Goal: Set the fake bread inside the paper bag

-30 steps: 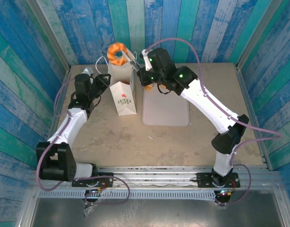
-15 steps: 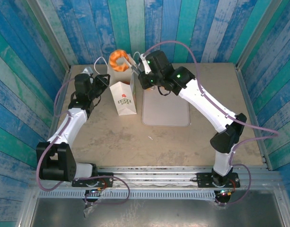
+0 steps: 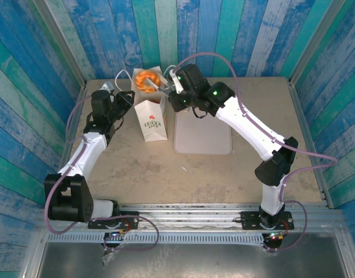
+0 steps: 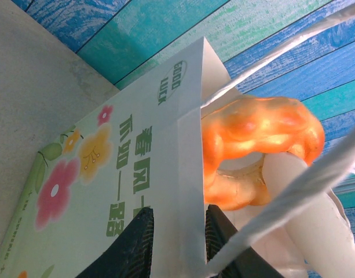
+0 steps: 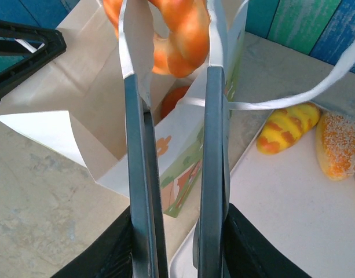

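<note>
Opening tongs [image 5: 136,174] to release doughnut [image 5: 177,35] at paper bag [image 5: 61,87] mouth, right gripper [image 5: 177,234]

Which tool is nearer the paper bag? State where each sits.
Left. The left tool is shut on the rim of the paper bag, touching it. The right tool sits off the bag's side, gripping tongs that are releasing the ring doughnut at its mouth.

Paper bag [image 4: 165,145] side panel reads "GOOD LUCK" in a small green oval near the top edge. A line of green Chinese characters runs below it. Front print in the top view reads "LOVE LIFE".
</note>
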Available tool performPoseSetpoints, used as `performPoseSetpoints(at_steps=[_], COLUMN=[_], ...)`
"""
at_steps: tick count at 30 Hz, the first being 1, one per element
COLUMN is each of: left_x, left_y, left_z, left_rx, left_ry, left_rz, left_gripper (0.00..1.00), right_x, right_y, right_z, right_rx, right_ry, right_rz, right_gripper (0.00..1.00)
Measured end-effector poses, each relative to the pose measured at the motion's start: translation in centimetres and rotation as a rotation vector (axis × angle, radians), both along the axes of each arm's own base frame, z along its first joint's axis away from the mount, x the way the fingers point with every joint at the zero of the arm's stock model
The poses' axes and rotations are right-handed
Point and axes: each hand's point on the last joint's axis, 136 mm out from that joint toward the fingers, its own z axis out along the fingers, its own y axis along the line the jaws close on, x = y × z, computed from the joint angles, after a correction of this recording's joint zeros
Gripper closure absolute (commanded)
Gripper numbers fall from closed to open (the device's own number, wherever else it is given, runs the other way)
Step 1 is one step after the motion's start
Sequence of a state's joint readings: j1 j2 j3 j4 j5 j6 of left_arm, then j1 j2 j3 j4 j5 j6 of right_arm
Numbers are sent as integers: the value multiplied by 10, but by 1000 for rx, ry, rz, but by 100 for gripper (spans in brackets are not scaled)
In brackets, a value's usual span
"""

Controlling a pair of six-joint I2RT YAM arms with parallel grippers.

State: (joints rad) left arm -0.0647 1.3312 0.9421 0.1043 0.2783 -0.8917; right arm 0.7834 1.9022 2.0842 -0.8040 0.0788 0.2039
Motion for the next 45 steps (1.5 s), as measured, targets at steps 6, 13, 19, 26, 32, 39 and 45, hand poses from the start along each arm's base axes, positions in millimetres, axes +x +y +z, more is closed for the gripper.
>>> performPoseSetpoints(at_steps=[6, 13, 19, 26, 32, 39, 45], left_x=[0, 0, 0, 0, 0, 0, 0], left_y=[0, 0, 0, 0, 0, 0, 0], left_z=[0, 0, 0, 0, 0, 0, 0], left_rx=[0, 0, 0, 1, 2, 4, 6], left_ry=[0, 0, 0, 0, -1, -1, -2], left_rz=[0, 0, 0, 0, 0, -1, -2], left_gripper=[72, 72, 72, 72, 72, 72, 71], right_x=[0, 1, -1, -12, -22, -36, -48], right_y=[0, -3, -6, -15, -21, -26, -28], right_z=[3, 3, 4, 8, 10, 18, 25], right_rx=[2, -14, -35, -86, -117, -125, -96], right_ry=[-5, -13, -14, 4, 26, 57, 103], right_rz=[2, -3, 1, 36, 68, 105, 133], right_gripper=[60, 58, 58, 58, 58, 58, 58])
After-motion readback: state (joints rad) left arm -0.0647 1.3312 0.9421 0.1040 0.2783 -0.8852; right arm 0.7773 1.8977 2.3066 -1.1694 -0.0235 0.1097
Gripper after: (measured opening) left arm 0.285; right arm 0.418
